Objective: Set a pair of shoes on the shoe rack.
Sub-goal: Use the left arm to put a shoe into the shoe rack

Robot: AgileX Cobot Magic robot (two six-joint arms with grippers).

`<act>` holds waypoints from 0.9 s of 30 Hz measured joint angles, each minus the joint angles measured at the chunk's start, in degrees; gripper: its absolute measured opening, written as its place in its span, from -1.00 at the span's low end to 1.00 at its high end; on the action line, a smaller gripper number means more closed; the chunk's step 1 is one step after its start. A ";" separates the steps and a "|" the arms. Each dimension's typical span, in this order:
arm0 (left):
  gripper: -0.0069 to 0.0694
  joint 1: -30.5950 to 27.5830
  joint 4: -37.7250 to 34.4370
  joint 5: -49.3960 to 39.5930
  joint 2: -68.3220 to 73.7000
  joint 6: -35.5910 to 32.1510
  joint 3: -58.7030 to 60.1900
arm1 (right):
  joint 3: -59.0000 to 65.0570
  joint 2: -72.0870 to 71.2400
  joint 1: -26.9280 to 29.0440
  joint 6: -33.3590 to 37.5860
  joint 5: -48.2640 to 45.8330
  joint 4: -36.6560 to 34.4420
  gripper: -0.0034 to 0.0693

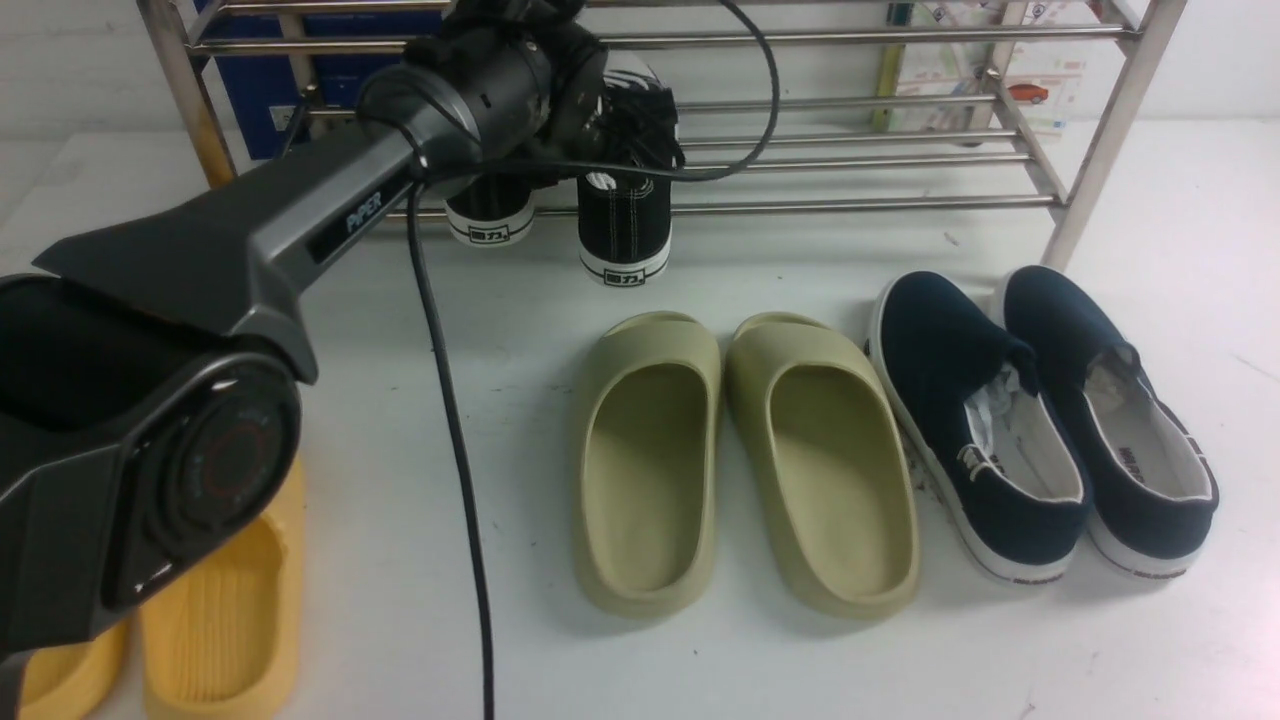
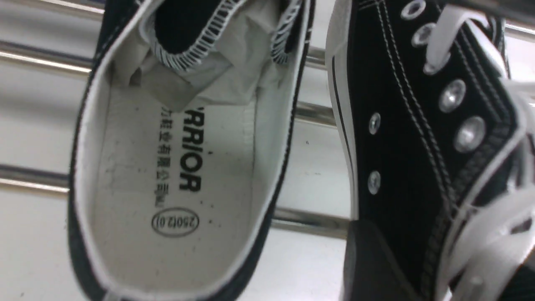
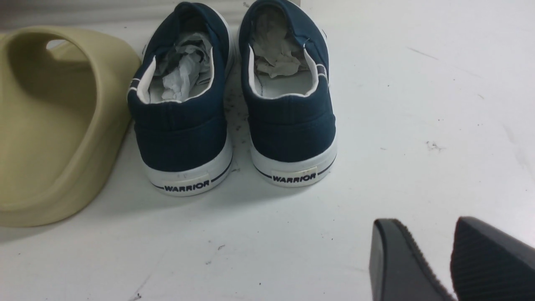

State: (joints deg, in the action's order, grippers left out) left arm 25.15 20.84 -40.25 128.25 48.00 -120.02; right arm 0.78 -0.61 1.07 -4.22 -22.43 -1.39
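left gripper [image 2: 434,271]: opening by sneaker [image 1: 625,225] at shoe rack [image 1: 850,205] | right gripper [image 3: 449,267]: parted

A white, dark-speckled surface [image 1: 1150,640] meets a pale wall [image 1: 60,60]. A blue board [image 1: 250,95] stands at the wall; well right of the board, colourful printed sheets [image 1: 1040,85].

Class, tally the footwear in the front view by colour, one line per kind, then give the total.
Black sneakers: 2
Olive slippers: 2
Navy slip-ons: 2
Yellow slippers: 2
Total: 8
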 joint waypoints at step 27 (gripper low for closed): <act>-0.85 6.11 -10.94 -20.73 -7.20 -20.85 7.14 | 0.00 0.00 0.00 0.00 0.00 0.00 -0.25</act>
State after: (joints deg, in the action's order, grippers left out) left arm 31.26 9.89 -60.98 121.05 27.15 -112.88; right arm 0.78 -0.61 1.07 -4.22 -22.43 -1.39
